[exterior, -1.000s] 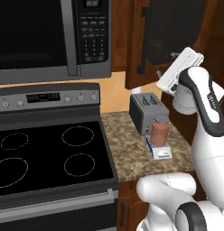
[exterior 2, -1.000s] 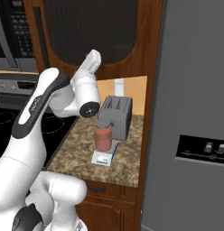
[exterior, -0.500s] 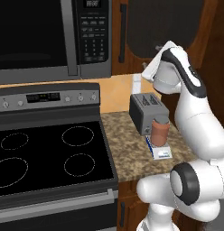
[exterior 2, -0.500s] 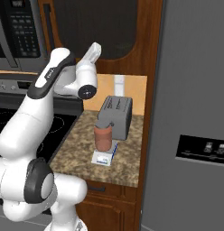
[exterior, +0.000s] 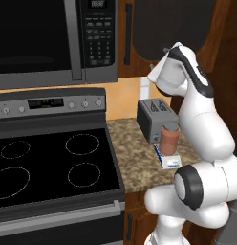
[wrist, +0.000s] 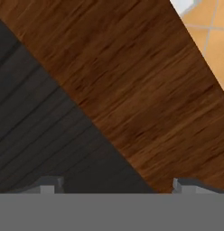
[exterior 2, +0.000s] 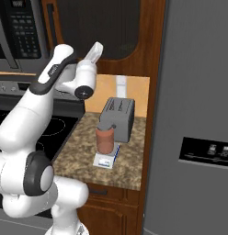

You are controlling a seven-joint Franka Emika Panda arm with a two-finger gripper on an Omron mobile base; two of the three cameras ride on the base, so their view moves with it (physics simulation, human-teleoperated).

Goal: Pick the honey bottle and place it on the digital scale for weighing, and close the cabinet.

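My claw [wrist: 114, 184] is spread wide and empty, pressed close to the cabinet [wrist: 132, 85] door's wood frame and dark panel. The honey bottle [exterior 2: 105, 139] stands on the digital scale [exterior 2: 106, 160] before the toaster [exterior 2: 117, 118] on the surface [exterior 2: 74, 156].

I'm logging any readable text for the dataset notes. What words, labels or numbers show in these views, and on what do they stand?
Nothing reads clearly.
Microwave keypad: rows of pale marks, too small to read.
Its top display: pale digits, blurred.
Stove control panel: pale display, unreadable.
Fridge dispenser panel: two small pale icons, illegible.
Digital scale blue front edge: no legible characters.
Honey bottle and toaster: no label visible.
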